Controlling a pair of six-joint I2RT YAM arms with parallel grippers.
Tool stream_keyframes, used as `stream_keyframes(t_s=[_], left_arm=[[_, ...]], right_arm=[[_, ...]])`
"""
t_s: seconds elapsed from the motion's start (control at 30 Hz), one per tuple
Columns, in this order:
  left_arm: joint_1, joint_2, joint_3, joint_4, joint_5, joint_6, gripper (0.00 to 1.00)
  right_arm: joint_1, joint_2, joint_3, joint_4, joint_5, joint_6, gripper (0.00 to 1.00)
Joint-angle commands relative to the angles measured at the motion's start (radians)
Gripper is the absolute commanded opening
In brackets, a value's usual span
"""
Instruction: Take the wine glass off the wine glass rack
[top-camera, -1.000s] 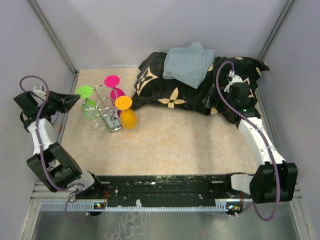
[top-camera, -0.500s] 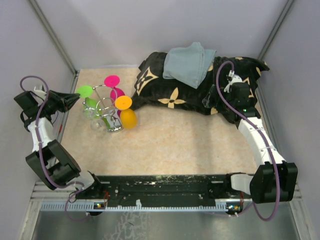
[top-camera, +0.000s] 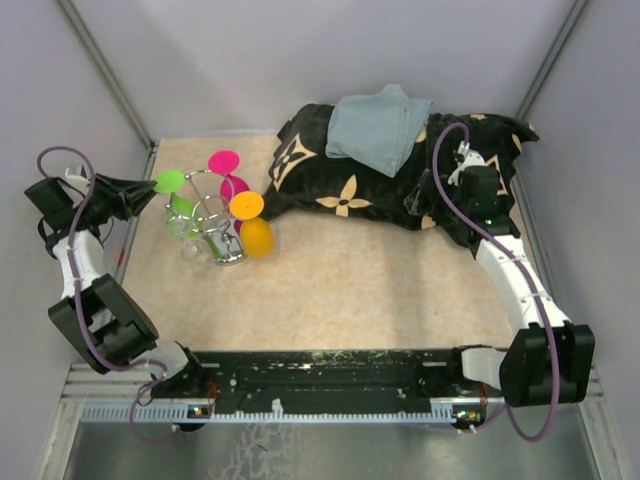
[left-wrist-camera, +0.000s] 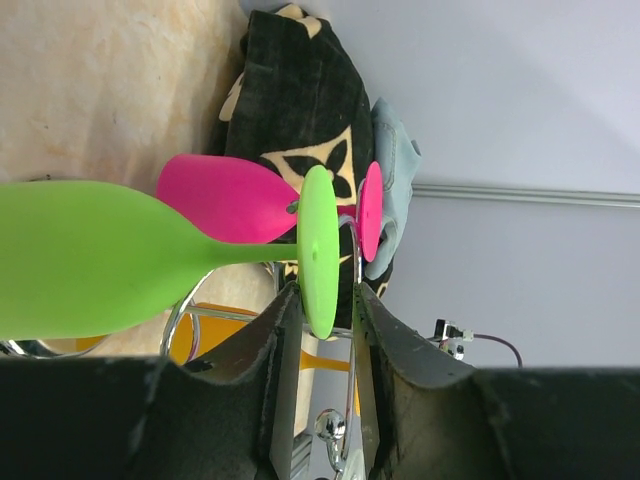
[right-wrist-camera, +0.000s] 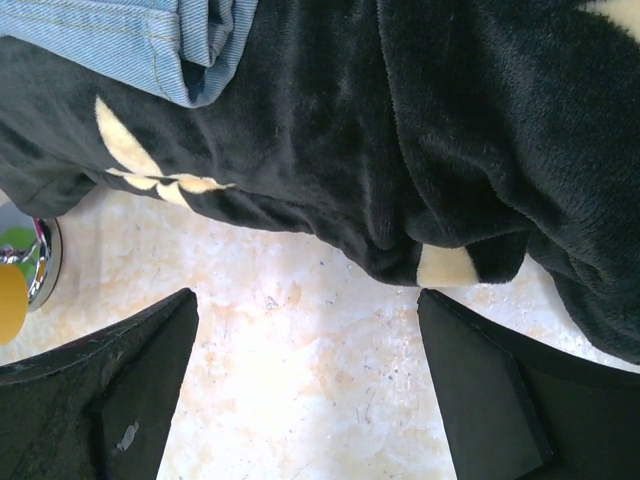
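The chrome wine glass rack stands at the table's left with three plastic glasses hanging upside down: green, pink and orange. My left gripper is at the green glass's round foot. In the left wrist view the green glass fills the left side, and its foot disc sits edge-on between my left gripper's fingers. The jaws are narrowly apart, with a slim gap and a rack wire beside the disc. My right gripper is open and empty at the black blanket's front edge.
A black blanket with cream flowers lies across the back right, with folded blue denim on top; both show in the right wrist view, blanket and denim. Grey walls close in left, right and back.
My left gripper has moved slightly left, away from the rack, and its jaws have opened a little at the green glass's foot. The right arm has not moved.
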Motion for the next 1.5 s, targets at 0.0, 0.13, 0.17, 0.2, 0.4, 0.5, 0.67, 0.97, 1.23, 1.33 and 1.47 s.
stream_keyframes(t_s=[0.0, 0.13, 0.17, 0.2, 0.4, 0.5, 0.67, 0.97, 1.23, 1.33, 1.47], left_arm=[[-0.004, 0.019, 0.037, 0.023, 0.000, -0.001, 0.34], [-0.009, 0.024, 0.037, 0.025, -0.003, 0.002, 0.34], [-0.009, 0.026, 0.037, 0.024, -0.003, 0.003, 0.35], [-0.011, 0.027, 0.038, 0.026, -0.003, 0.004, 0.35], [-0.016, 0.038, 0.041, 0.034, 0.001, 0.005, 0.35], [-0.016, 0.043, 0.041, 0.038, 0.005, 0.005, 0.34], [-0.017, 0.047, 0.043, 0.043, 0.008, 0.004, 0.29], [-0.020, 0.058, 0.043, 0.049, 0.017, 0.004, 0.26], [-0.026, 0.067, 0.050, 0.061, 0.030, -0.001, 0.10], [-0.026, 0.068, 0.048, 0.064, 0.032, -0.004, 0.00], [-0.027, 0.066, 0.045, 0.064, 0.035, -0.008, 0.00]], right_arm=[[-0.005, -0.013, -0.006, 0.055, -0.007, 0.009, 0.91], [-0.005, -0.017, -0.009, 0.054, -0.002, 0.010, 0.91], [-0.005, -0.018, -0.010, 0.053, 0.000, 0.010, 0.91], [-0.004, -0.019, -0.011, 0.052, 0.001, 0.010, 0.91], [-0.004, -0.024, -0.012, 0.048, 0.003, 0.010, 0.91], [-0.004, -0.026, -0.012, 0.046, 0.004, 0.010, 0.91], [-0.005, -0.028, -0.013, 0.044, 0.007, 0.010, 0.91], [-0.005, -0.030, -0.014, 0.046, 0.007, 0.010, 0.91], [-0.004, -0.032, -0.018, 0.047, 0.006, 0.012, 0.91], [-0.004, -0.032, -0.015, 0.046, 0.007, 0.011, 0.91], [-0.004, -0.030, -0.013, 0.046, 0.006, 0.011, 0.91]])
